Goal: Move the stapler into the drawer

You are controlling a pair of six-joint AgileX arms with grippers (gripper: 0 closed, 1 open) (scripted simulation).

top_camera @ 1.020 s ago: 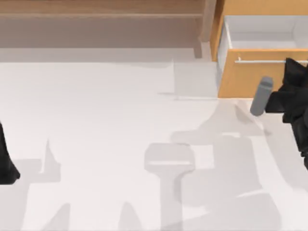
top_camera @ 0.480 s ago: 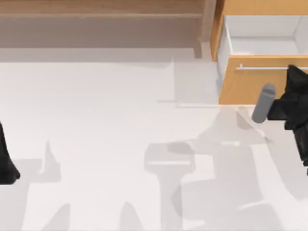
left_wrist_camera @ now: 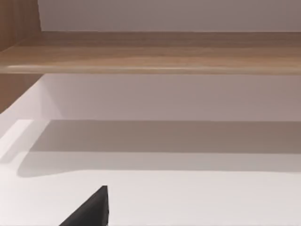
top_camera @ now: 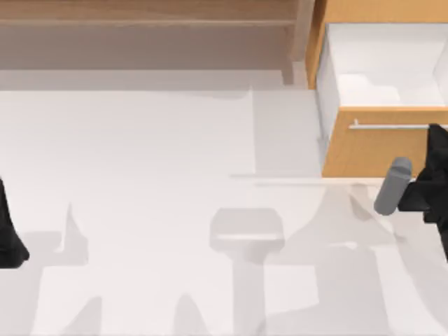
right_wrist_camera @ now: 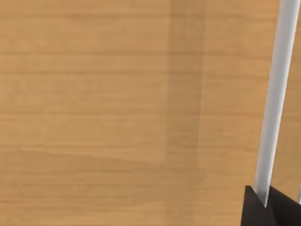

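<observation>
The drawer [top_camera: 367,150] stands at the back right, pulled partly out, with its white inside [top_camera: 381,66] showing behind the orange-tan front. My right gripper [top_camera: 437,131] is at the right end of the thin silver bar handle [top_camera: 388,126] and is shut on it. In the right wrist view the handle [right_wrist_camera: 276,94] runs down into the dark fingertips [right_wrist_camera: 256,209], right against the wood front [right_wrist_camera: 117,113]. A grey cylinder [top_camera: 392,185] juts from the right arm. The stapler is out of view.
A long brown wooden shelf [top_camera: 147,14] runs along the back, also seen in the left wrist view [left_wrist_camera: 150,52]. My left arm [top_camera: 8,238] is parked at the table's left edge. The white tabletop [top_camera: 175,154] spreads between the arms.
The drawer has slid further out toward the front of the table, showing more of its white inside. My right gripper moved the same way with the handle. The left arm has not moved.
</observation>
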